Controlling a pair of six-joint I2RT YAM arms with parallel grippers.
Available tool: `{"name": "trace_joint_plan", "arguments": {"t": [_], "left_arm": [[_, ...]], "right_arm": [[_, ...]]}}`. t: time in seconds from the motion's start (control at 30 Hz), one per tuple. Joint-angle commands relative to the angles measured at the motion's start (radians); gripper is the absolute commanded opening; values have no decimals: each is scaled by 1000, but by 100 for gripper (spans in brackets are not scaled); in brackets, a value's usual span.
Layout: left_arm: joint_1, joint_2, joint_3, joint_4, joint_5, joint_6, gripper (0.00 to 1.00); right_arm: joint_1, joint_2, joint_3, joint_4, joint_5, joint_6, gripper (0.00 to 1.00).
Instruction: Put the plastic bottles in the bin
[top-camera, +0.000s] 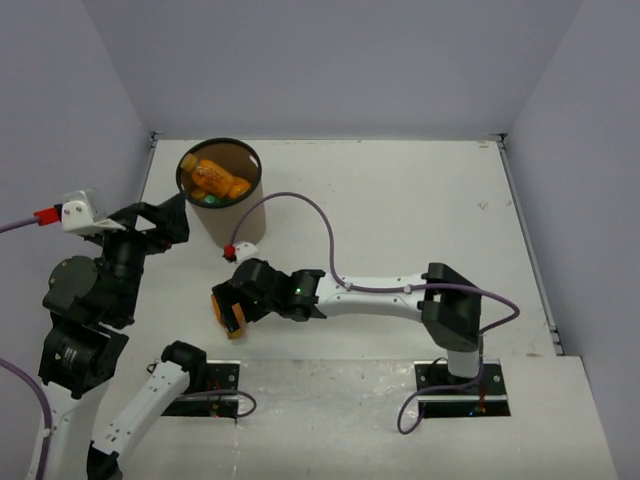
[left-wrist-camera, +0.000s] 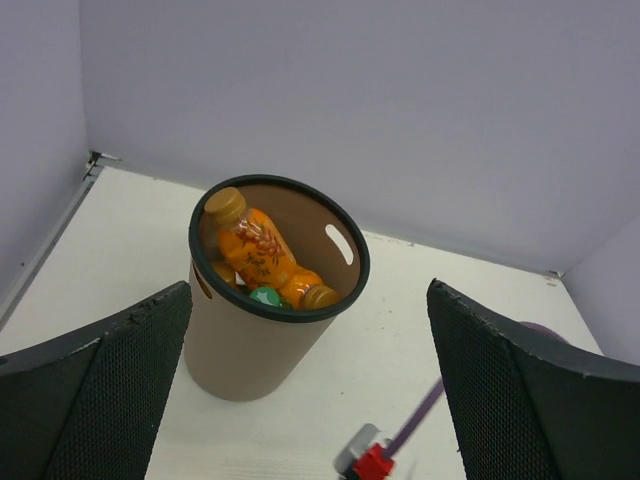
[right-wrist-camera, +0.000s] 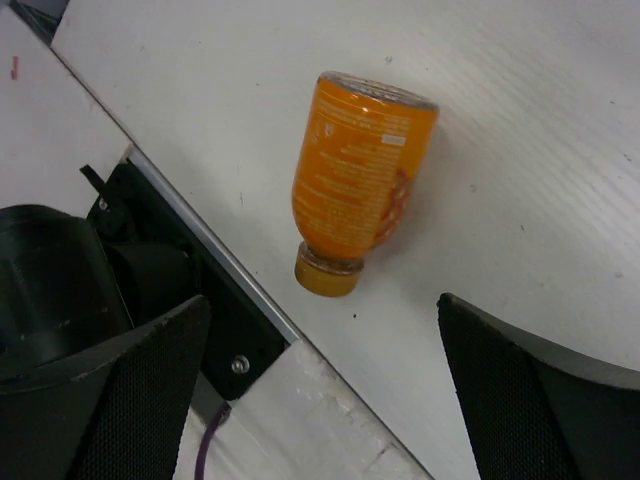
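The right pincer (right-wrist-camera: 325, 305) is released: its two black mesh-faced fingers (right-wrist-camera: 130, 390) stand wide apart at the lower corners of the right wrist view, with nothing between the pads. Just beyond the fingertips an orange bottle (right-wrist-camera: 362, 175) lies on its side on the white counter (right-wrist-camera: 540, 120), apart from both fingers. Its long axis runs almost straight up and down that view, leaning a little right at the top. The orange cap points down toward the pincer and the flat bottom points away, with the printed label facing up. Left of the cap a dark base plate (right-wrist-camera: 160, 270) sits along a seam in the counter. In the top external view the right pincer (top-camera: 230, 310) reaches leftward over the near-left part of the counter (top-camera: 400, 200). Only a patch of the orange bottle (top-camera: 235, 322) shows under it, too little to read its axis there

The left pincer (left-wrist-camera: 310, 300) is released as well, its fingers (left-wrist-camera: 100, 390) spread and empty, raised and facing the bin (left-wrist-camera: 240, 355). From above, the left pincer (top-camera: 165, 222) is just left of the bin (top-camera: 222, 228), which stands upright at the far left of the counter. Inside it, orange bottles (left-wrist-camera: 262, 255) lie tilted. One has its cap high against the far-left wall and its axis sloping down to the near right, and a second orange cap rests by the near-right rim. A green cap (left-wrist-camera: 265, 296) shows between them
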Motion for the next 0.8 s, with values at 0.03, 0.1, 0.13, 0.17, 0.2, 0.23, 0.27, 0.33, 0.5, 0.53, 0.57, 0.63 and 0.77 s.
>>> {"name": "trace_joint_plan", "arguments": {"t": [0.03,0.1,0.13,0.17,0.2,0.23,0.27,0.33,0.5,0.53,0.57,0.63,0.77], "left_arm": [[4,0,27,-77,48,21,100],[4,7,35,-103,49,28,100],[4,9,32,-117,43,36,100],[4,6,20,-120,42,39,100],[4,3,12,-117,42,45,100],[3,0,3,-114,45,48,100],[4,-3,-5,-111,48,50,100],[4,-5,-18,-106,63,50,100],[4,-2,-17,-111,77,50,100],[4,-5,-14,-109,80,51,100],[4,-6,-14,-108,83,51,100],[4,-8,-15,-105,94,51,100],[4,-2,-52,-89,143,41,100]], "right_arm": [[27,180,206,-140,27,5,95],[35,246,309,-223,64,26,95],[38,300,367,-251,93,45,95],[42,321,384,-278,107,52,95],[44,352,406,-278,110,52,95],[44,366,415,-272,102,49,95],[44,383,429,-275,110,46,95],[41,442,496,-303,124,40,94],[30,487,507,-305,133,42,63],[30,486,484,-295,136,42,54],[32,465,464,-263,143,39,47],[30,420,356,-214,174,39,28],[26,143,88,-11,254,23,17]]}}
